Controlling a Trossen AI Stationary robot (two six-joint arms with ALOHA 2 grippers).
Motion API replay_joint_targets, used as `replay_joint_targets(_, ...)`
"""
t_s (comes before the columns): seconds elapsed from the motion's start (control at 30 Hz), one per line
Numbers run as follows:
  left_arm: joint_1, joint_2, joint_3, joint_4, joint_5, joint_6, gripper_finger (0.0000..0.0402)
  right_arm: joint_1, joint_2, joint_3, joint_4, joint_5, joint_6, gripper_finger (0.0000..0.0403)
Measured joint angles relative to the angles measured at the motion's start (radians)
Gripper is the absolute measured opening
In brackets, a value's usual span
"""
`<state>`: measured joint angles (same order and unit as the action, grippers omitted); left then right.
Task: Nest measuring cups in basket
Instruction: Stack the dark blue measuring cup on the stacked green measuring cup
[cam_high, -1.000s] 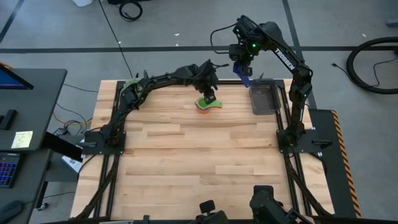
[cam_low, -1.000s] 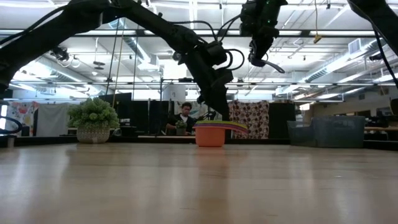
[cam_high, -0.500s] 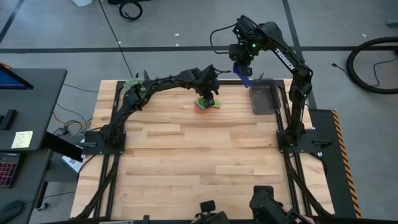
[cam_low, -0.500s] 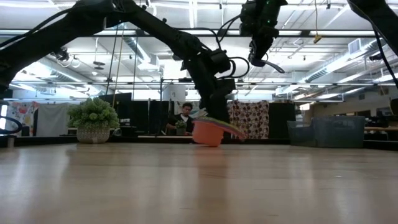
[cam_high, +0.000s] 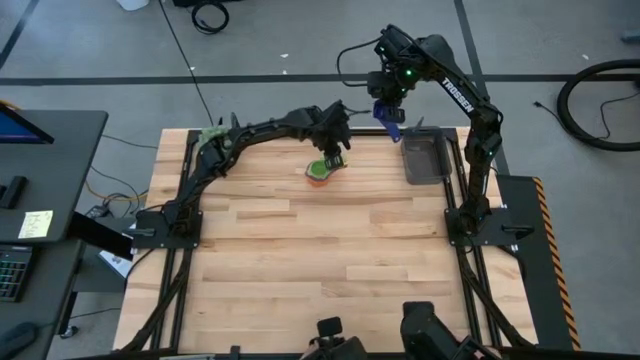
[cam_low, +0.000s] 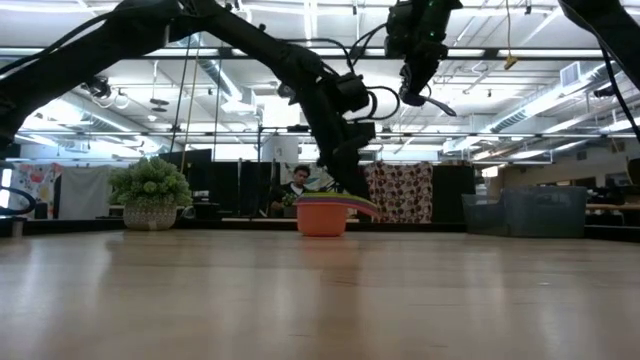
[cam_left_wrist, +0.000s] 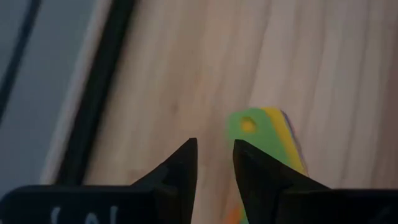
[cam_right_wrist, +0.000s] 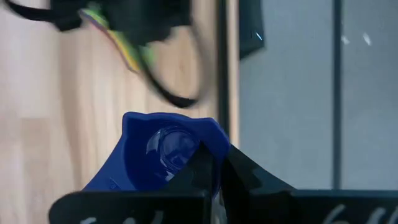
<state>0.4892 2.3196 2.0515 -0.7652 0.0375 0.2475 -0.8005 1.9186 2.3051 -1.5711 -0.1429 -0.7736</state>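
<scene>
A stack of nested measuring cups (cam_high: 319, 172), orange outside and green on top, stands upright on the wood at the far middle of the table; it also shows in the low view (cam_low: 322, 216). Its stacked handles (cam_left_wrist: 261, 127) stick out beside my left gripper (cam_high: 334, 157) (cam_left_wrist: 214, 155), which points down at them, open by a narrow gap with only wood between the fingers. My right gripper (cam_high: 389, 108) hangs high, left of the dark grey basket (cam_high: 425, 158), shut on a dark blue cup (cam_right_wrist: 158, 152). My left gripper has one finger (cam_left_wrist: 252, 171) lying over the root of the green and yellow handles (cam_left_wrist: 273, 140). I cannot tell whether it touches them. My right gripper pinches the dark blue cup at one side of its rim (cam_right_wrist: 200, 155) between its two fingers, from above and slanting down. The cup is lifted clear of the table, its hollow turned toward the wrist.
A fuzzy green plant ball (cam_high: 212, 134) (cam_low: 150, 192) sits at the far left edge. The basket stands at the far right corner, next to the right arm's frame (cam_high: 470, 190). Bare wood spreads across the near half. A person (cam_low: 295, 188) sits beyond the table.
The cup stack has tipped over toward its handle side, then settled upright again, a little nearer the table's left edge. Its handles now point toward my left gripper, which has rolled slightly above them. My right gripper has kept still with the blue cup.
</scene>
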Motion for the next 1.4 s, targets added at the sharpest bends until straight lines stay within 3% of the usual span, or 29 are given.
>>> replay_joint_targets(0.13, 0.021, -0.003, 0.123, -0.139, -0.005, -0.036, 0.0109, 0.008, 0.0, 0.0, 0.0, -0.123, -0.048, 0.0016)
replay_joint_targets(0.33, 0.07, -0.004, 0.295, -0.35, -0.002, -0.133, 0.0109, 0.059, 0.0, -0.003, 0.003, -0.136, -0.124, 0.0016)
replay_joint_targets(0.5, 0.138, -0.035, 0.284, -0.502, 0.004, -0.253, 0.0109, 0.119, 0.007, -0.017, 0.002, -0.144, -0.174, 0.0016)
replay_joint_targets(0.63, 0.188, -0.036, 0.299, -0.648, 0.005, -0.319, 0.0109, 0.151, 0.012, -0.075, 0.047, -0.21, -0.158, 0.0016)
replay_joint_targets(0.87, 0.234, -0.036, 0.3, -0.725, 0.007, -0.316, 0.0109, 0.216, 0.013, -0.217, 0.219, -0.247, -0.12, 0.0016)
replay_joint_targets(1.23, 0.297, -0.042, 0.299, -0.764, 0.006, -0.314, 0.0109, 0.261, 0.012, -0.445, 0.627, -0.306, 0.006, 0.0016)
replay_joint_targets(1.4, 0.301, -0.043, 0.25, -0.666, 0.015, -0.283, 0.0109, 0.261, 0.012, -0.462, 0.624, -0.306, 0.012, 0.0016)
